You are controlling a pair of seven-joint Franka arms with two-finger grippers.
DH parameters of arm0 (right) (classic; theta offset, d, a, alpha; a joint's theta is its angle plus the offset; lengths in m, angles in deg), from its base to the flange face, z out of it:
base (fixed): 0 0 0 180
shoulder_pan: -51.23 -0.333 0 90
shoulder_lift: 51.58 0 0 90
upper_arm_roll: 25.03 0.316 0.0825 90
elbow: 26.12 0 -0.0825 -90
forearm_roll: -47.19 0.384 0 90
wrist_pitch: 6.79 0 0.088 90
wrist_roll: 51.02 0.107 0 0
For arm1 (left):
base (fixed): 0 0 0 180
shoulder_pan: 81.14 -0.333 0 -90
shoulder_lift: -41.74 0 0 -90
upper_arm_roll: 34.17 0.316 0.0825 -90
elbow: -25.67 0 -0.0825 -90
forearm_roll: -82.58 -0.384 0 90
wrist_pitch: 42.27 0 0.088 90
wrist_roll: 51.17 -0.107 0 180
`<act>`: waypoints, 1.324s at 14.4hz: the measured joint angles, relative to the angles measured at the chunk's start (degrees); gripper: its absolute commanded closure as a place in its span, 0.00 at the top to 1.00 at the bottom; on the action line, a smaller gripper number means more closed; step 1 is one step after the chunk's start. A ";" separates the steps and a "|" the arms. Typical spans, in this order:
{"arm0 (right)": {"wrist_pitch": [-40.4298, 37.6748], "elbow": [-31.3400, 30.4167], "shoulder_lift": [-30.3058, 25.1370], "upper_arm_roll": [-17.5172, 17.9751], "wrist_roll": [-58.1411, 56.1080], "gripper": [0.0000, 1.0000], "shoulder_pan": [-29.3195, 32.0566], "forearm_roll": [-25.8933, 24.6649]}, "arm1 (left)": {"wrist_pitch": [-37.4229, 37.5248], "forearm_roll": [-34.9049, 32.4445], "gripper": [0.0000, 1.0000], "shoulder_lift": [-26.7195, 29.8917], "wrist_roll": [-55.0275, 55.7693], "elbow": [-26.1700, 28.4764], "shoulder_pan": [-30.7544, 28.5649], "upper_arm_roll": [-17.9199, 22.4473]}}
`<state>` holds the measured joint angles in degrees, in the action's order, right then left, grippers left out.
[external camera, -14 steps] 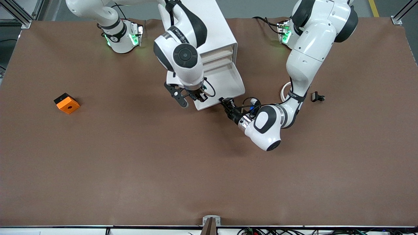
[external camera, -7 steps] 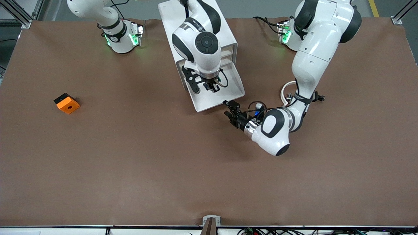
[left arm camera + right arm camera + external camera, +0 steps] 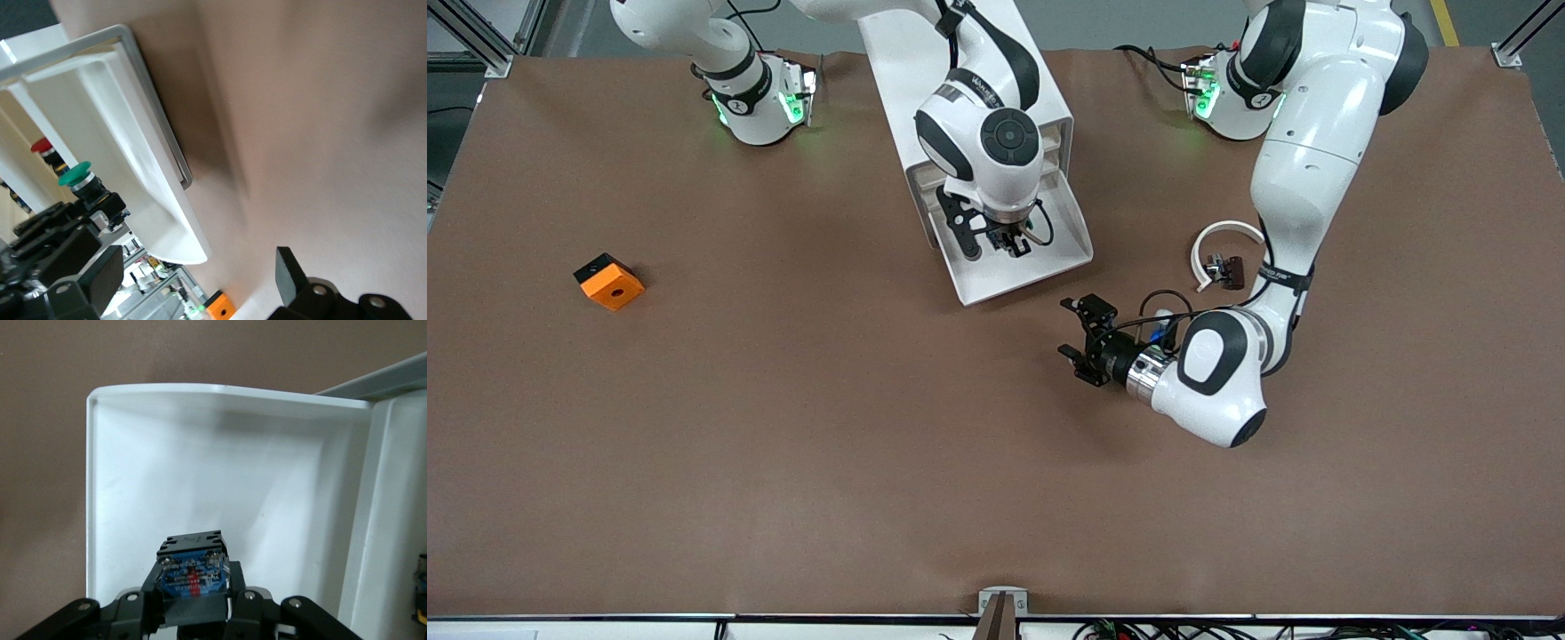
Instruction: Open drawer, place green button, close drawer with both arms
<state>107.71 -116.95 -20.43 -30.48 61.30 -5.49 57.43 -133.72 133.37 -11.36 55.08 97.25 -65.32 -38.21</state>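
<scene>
Since a second ago the left gripper (image 3: 1083, 342) has let go of the drawer's front edge and drawn away from it; it now hangs with its jaws spread wide and nothing between them, over bare table nearer the front camera than the drawer (image 3: 1049, 267). The right gripper (image 3: 1009, 244) has meanwhile travelled from the drawer's front lip, at the corner toward the right arm's end, to a spot over the tray itself.

The button (image 3: 193, 576) is clamped between the right gripper's closed fingers (image 3: 240, 590), held above the inside of the open drawer. The right wrist view shows its dark blue body from above. The left wrist view shows its round green cap (image 3: 74, 175) beside the tray wall.

The drawer is pulled well out of the white cabinet (image 3: 925, 53). Its white floor shows nothing lying on it in the right wrist view. The compartments behind it are open. Something with a red cap (image 3: 41, 146) shows in the left wrist view next to the tray, but what it is cannot be told.

A white curved band (image 3: 1223, 236) with a small black clip piece (image 3: 1227, 268) lies on the table (image 3: 783, 462) toward the left arm's end, close under the left arm's forearm. An orange block (image 3: 609, 281) with a black hole sits well apart, toward the right arm's end.
</scene>
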 measured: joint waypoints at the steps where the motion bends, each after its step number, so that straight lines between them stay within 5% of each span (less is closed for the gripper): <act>1: 0.06 0.00 0.24 -0.01 0.01 0.13 0.00 0.01 | 0.00 0.00 1.00 0.41 -2.34 -0.19 -0.37 0.51; 6: 3.33 -0.02 2.65 0.04 0.01 0.15 -0.34 0.03 | -0.01 -0.75 1.00 4.29 -15.51 -1.20 -1.02 3.70; 8: 4.71 -0.01 3.70 0.06 0.01 0.20 -0.62 0.05 | 0.01 -7.03 1.00 7.05 -21.79 -1.28 -1.10 4.08; 9: 5.07 -0.01 4.09 0.07 0.02 0.35 -0.73 0.06 | 0.02 -10.73 1.00 8.21 -24.62 -1.28 -1.08 4.09; 11: 5.19 0.00 4.33 0.07 0.01 1.00 -0.86 0.06 | 0.00 -16.32 1.00 9.52 -31.34 -1.24 -1.03 4.09; 16: 5.21 0.81 4.13 0.07 0.00 1.00 -1.28 0.06 | -3.55 -31.03 1.00 11.24 -45.63 0.05 -0.55 1.91; 19: 5.22 1.92 3.03 0.02 -0.01 1.00 -1.29 0.06 | -13.62 -37.35 1.00 14.24 -47.83 8.03 2.27 0.05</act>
<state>112.93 -115.03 -17.41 -30.46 61.29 -6.78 57.49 -147.34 96.02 2.87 7.25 105.28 -63.05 -38.16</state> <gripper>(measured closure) 0.000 0.000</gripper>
